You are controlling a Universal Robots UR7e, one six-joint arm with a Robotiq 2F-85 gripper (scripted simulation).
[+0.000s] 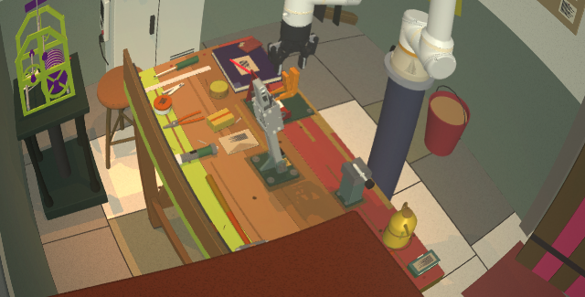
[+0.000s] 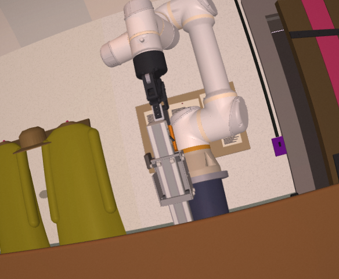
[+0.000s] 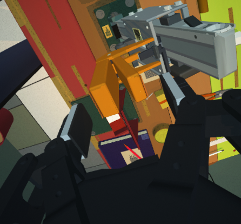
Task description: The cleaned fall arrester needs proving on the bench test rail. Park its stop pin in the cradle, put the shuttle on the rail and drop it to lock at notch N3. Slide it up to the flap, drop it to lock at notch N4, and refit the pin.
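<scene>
At the middle of the workbench the grey test rail (image 1: pixel 273 129) stands upright on a green base plate, and the grey shuttle (image 1: pixel 266 107) sits around its upper part. From the second side camera the shuttle (image 2: pixel 171 177) is a boxy frame below the rail's top. The shuttle's orange handle juts out just behind the rail above a dark green pad, and in the wrist camera the handle (image 3: pixel 114 86) fills the middle with the rail top (image 3: pixel 189 43) to its right. I cannot make out the stop pin. My gripper (image 1: pixel 292 55) hangs above the handle and rail top, open and empty.
Behind the rail a purple book (image 1: pixel 244 64) with a red pen lies on the bench. Hand tools, a yellow box (image 1: pixel 219 119) and a tape roll are scattered to the left. A grey vise (image 1: pixel 354 180) and a yellow bell (image 1: pixel 400 230) stand nearer, along the red strip.
</scene>
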